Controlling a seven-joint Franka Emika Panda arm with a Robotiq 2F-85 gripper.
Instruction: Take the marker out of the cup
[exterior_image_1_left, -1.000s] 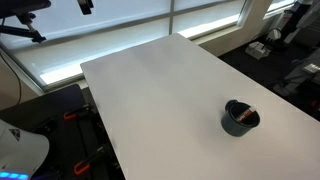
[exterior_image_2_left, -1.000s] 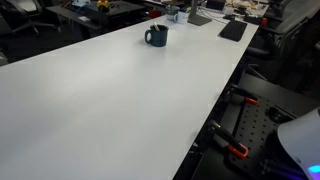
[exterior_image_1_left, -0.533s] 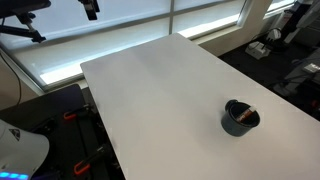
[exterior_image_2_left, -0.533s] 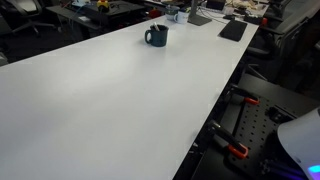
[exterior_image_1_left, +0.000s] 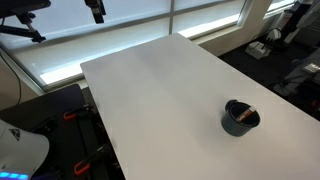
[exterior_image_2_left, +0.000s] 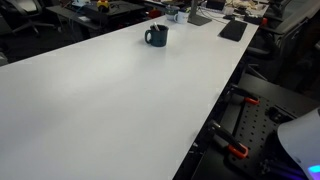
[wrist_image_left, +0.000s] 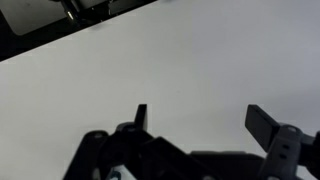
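The white bench (exterior_image_1_left: 150, 90) takes up most of what I see. It is a long flat top whose short edge runs along the window. In the wrist view its pale surface (wrist_image_left: 180, 60) spreads out under me, and one edge crosses the upper left of that view with darkness beyond it.

The cup (exterior_image_1_left: 240, 117) is one of the things standing on it. It is dark blue-grey, round and upright, and sits close to a long edge of the bench, well away from the window-side corners. In an exterior view it (exterior_image_2_left: 156, 36) stands at the far end of the bench (exterior_image_2_left: 100, 100), near the far edge.

My claw (exterior_image_1_left: 97, 10) hangs high at the top of an exterior view, out by the window-side edge and well apart from the cup. In the wrist view the claw (wrist_image_left: 200, 120) has its two dark fingers (wrist_image_left: 262, 122) spread wide, with nothing between them but bare bench.

The marker (exterior_image_1_left: 247, 113) is in the cup. It shows as a thin reddish streak leaning against the inside of the rim. It is too small for me to make out which end is up.
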